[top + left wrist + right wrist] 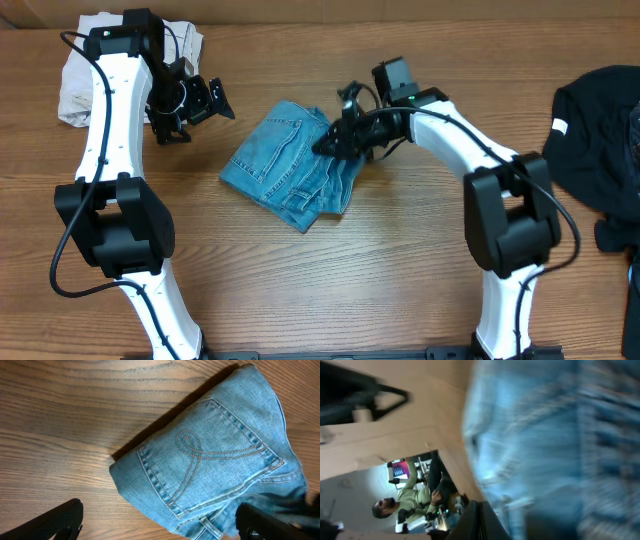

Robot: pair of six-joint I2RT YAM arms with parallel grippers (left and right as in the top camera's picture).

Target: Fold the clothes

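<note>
Right gripper (337, 138): at the top edge of the folded jeans (285, 165), mid-table (300, 290); grip cannot be told, wrist view blurred. Left gripper (200, 105): spread wide, empty, beside the jeans. Risk: tugging one denim layer could spring the fold open.

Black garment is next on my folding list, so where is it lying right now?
In the overhead view the black garment lies at the table's right edge, beyond the right arm, well apart from the folded jeans at the centre.
</note>
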